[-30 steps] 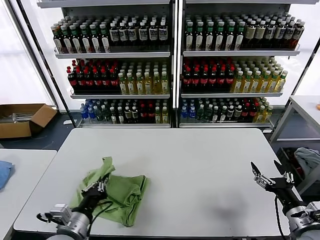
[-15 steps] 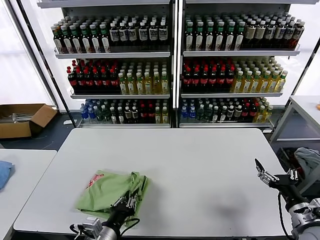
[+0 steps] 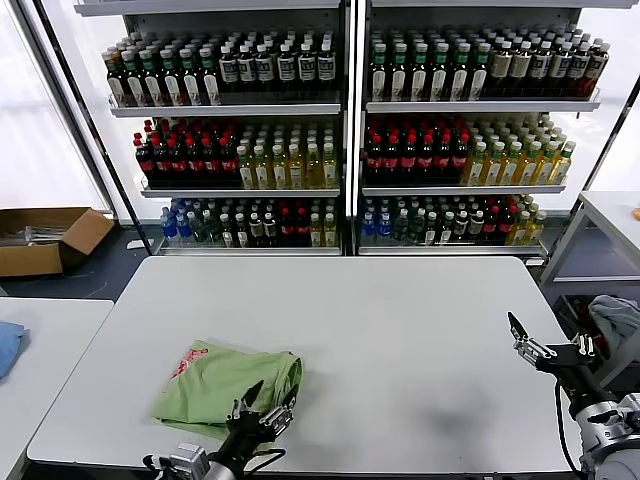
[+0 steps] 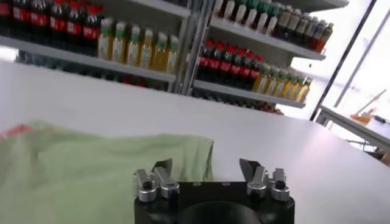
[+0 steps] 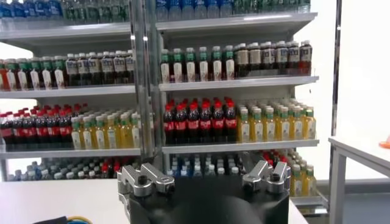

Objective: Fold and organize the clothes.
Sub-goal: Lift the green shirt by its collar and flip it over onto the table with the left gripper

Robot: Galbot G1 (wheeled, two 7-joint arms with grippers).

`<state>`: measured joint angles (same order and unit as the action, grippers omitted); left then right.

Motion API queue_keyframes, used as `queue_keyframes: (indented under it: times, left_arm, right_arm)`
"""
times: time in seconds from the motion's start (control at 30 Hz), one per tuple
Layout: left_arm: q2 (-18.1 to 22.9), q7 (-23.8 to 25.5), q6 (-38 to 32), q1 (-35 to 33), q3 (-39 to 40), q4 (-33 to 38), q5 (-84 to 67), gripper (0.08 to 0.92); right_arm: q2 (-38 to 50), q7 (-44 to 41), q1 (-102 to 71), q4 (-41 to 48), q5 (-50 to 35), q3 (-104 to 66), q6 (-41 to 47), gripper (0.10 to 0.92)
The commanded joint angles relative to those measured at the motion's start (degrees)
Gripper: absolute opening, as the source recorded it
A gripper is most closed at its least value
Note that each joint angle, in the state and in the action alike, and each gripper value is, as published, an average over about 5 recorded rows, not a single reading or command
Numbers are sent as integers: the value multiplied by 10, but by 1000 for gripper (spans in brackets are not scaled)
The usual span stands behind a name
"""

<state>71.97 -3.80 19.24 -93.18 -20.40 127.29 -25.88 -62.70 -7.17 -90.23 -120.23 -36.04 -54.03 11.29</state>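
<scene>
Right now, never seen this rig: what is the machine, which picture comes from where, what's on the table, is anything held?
It is a two-armed robot with a gripper on each arm. One picture comes from a camera on its head, looking down at a white table in front of drink shelves. The other two come from cameras on its wrists.

On the table lies one light green shirt, folded into a rough rectangle, with a red print showing at one corner.

The left gripper is at the shirt's near edge, jaws open, holding nothing. From the left wrist, the shirt lies just past the open fingers. The right gripper waits above the table near its right edge, open and empty.
</scene>
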Motion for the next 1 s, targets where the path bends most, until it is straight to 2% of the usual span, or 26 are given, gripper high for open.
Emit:
queue_keyframes:
  times: [0.03, 0.17, 0.37, 0.73, 1.0]
  left_arm:
    - [-78, 11, 24, 13, -159, 27, -45, 783]
    - [-127, 14, 57, 34, -209, -39, -75, 820]
    - [-159, 14, 64, 62, -195, -132, -76, 823]
    - [-144, 1, 74, 74, -174, -170, -89, 823]
    - [-127, 1, 88, 74, -148, -161, -122, 817]
  right_arm:
    - [-3, -1, -6, -10, -8, -8, 0, 823]
    - [-9, -2, -13, -19, -6, -2, -1, 823]
    - [-10, -6, -32, -30, -7, -17, -4, 823]
    - [-5, -9, -66, -33, -36, -61, -5, 823]
    - [-9, -9, -63, -33, -33, -56, -2, 823]
